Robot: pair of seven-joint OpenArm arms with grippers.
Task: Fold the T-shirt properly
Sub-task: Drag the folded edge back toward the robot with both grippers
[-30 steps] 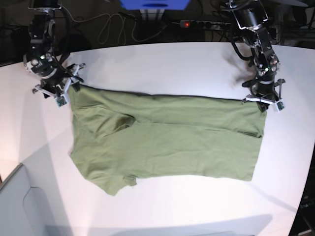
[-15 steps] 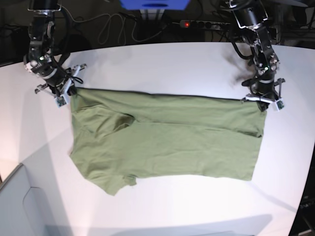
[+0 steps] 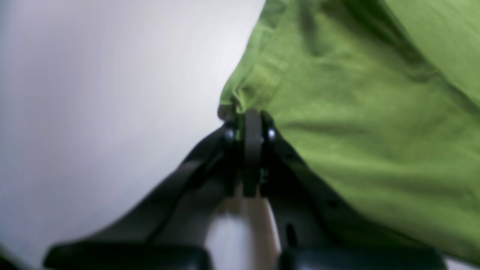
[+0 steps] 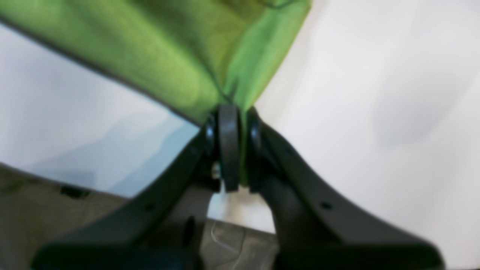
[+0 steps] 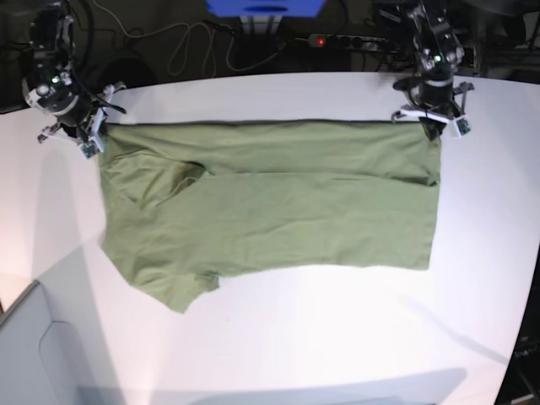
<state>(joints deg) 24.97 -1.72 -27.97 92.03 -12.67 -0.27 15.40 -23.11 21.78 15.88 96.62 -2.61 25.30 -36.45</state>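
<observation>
Surface: white table (image 5: 278, 354) carrying T-shirt (image 5: 270, 211), lying spread at centre.
L gripper (image 5: 429, 120): pinching shirt corner, 2 o'clock.
R gripper (image 5: 89, 139): pinching shirt corner, 10 o'clock.

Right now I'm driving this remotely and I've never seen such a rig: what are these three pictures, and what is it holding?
It is a robot with two arms at a white table. The wide picture looks down on the table. The other two come from small cameras on the wrists, each looking along its own black fingers.

On the table lies one thing, a green T-shirt, spread wide with a sleeve at the near left.

The right gripper shows at the wide picture's left, and the left gripper at its right. Both are shut on the T-shirt, each pinching one far corner, so the far edge runs nearly straight between them. The close-ups, though blurred, show the same: cloth bunched into the right gripper's fingers and the left's.
</observation>
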